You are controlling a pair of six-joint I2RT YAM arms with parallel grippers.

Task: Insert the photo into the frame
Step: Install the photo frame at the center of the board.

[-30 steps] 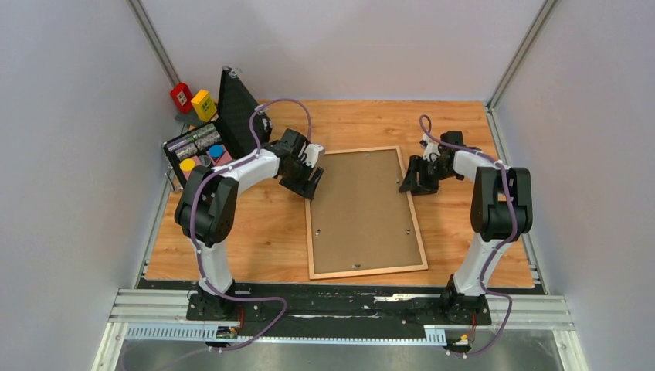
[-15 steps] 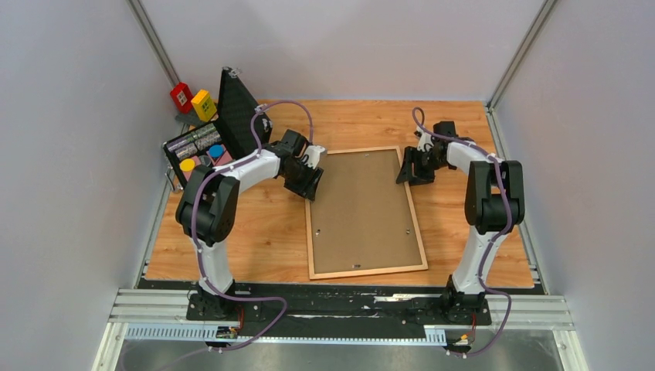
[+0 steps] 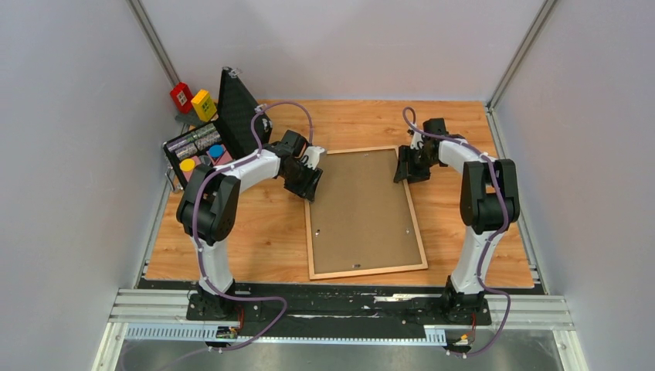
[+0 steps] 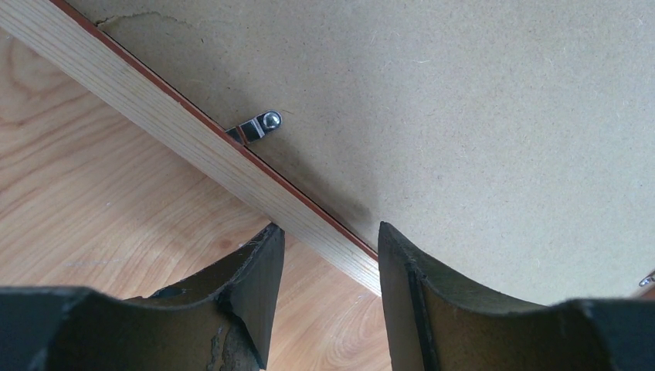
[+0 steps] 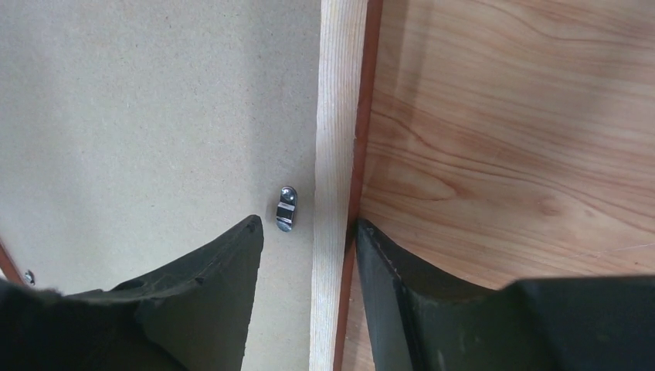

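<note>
Both open, left claw (image 4: 327, 232) and right claw (image 5: 307, 224) each straddle a side rail of the thin-railed wooden picture frame (image 3: 369, 271), face-down mid-picture, plain brown backing board (image 3: 363, 209) fitted. No photo visible; inside already or unstarted, can't tell.

Right gripper (image 5: 307, 224) | shifted inward and farther along the frame (image 5: 336, 116) | rail now between its fingers: one above backing board (image 5: 154, 116), other above table (image 5: 502, 116)

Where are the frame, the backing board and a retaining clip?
frame (image 3: 369, 271), top external view, on its near rail.
backing board (image 3: 363, 209), top external view, on its middle.
retaining clip (image 5: 286, 209), right wrist view, on the metal tab.
</note>
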